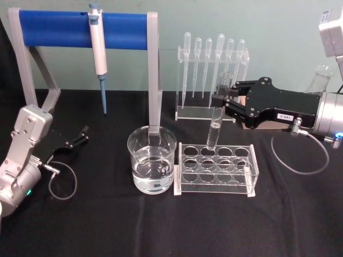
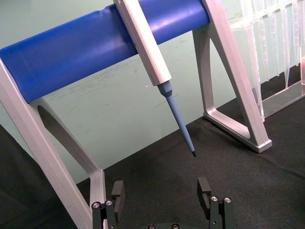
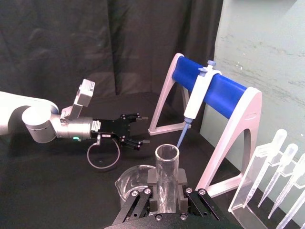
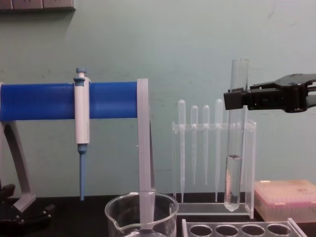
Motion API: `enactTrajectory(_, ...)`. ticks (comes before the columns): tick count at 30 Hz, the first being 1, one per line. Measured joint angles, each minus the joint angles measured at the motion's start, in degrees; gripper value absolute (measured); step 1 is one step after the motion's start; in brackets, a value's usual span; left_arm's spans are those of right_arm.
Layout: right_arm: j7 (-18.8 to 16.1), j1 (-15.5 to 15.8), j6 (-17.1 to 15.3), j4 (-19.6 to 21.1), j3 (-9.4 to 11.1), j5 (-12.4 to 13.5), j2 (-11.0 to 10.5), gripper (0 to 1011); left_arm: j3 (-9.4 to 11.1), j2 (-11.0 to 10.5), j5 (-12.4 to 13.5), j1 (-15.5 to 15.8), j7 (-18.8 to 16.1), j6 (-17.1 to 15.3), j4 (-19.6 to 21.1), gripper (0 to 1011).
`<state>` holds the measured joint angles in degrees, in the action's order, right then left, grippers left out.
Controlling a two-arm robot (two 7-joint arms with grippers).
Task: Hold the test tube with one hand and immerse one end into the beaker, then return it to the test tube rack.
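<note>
The test tube (image 1: 214,131) hangs upright in the air, pinched near its upper end by the right claw (image 1: 221,101), which reaches in from the right. Its open rim pokes above the claw and most of its length hangs below. Clear liquid fills its lower part. The rounded bottom hovers just above the back row of the rack (image 1: 214,186), right of the beaker (image 1: 152,160). The left claw (image 1: 80,136) idles, fingers spread, at the bench's (image 1: 107,225) left side.

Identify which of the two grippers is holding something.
The right gripper: it clamps the test tube upright over the rack, while the left gripper sits open and empty at the left.
</note>
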<state>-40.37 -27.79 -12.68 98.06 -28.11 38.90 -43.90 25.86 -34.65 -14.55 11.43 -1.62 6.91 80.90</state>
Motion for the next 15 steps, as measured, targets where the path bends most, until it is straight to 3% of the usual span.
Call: enactTrajectory(15, 0.0, 0.0, 0.0, 0.0, 0.0, 0.0, 0.0, 225, 0.0, 0.0, 0.0, 0.0, 0.0, 0.0, 0.0, 1000)
